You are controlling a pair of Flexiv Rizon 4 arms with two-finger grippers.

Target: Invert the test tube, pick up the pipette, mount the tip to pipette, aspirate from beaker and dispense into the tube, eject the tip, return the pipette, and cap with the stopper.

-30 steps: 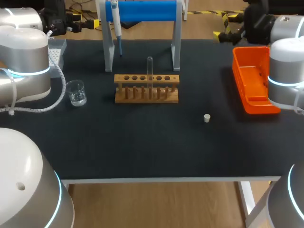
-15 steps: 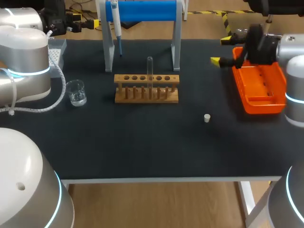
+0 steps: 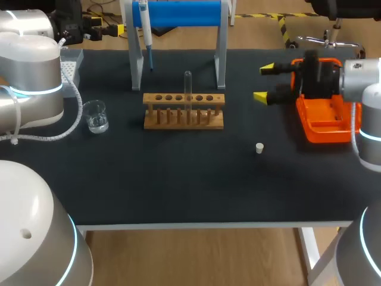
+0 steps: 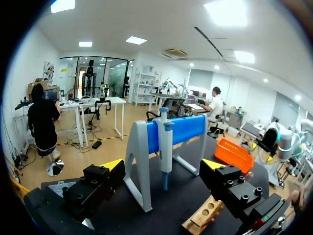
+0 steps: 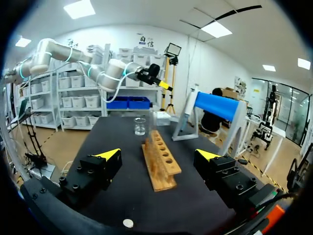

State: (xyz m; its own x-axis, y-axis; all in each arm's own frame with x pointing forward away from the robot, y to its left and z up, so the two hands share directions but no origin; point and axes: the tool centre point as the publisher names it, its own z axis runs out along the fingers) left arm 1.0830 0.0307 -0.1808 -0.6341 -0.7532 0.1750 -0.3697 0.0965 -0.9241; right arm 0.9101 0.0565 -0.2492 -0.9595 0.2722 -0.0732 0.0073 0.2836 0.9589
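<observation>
The test tube (image 3: 188, 83) stands in the wooden rack (image 3: 184, 111), in one of its middle holes. The end that shows looks rounded, so I judge it mouth-down and the inverting not yet done. The right gripper (image 3: 265, 82) hangs to the rack's right, well apart from it, with its fingers spread wide and nothing between them. The left gripper (image 4: 162, 165) is also spread and empty, off past the rack's far left and facing the pipette (image 3: 144, 24), which hangs on the blue stand (image 3: 178, 13) behind the rack.

The likeliest trouble is in the approach: come in low or off-line and a finger strikes the rack's end and shoves it, or clips the tube and tilts it. The tube is thin, smooth glass, so a shallow pinch could let it slip during the turn. The stopper (image 3: 259, 148) lies loose to the rack's front right — a low sweep would send it rolling.

Counted:
- one tube
- one rack with six holes
- one pipette
- one beaker (image 3: 95, 116), left of the rack
- one stopper
- one orange tray (image 3: 321, 116), far right of the rack
- two grippers
</observation>
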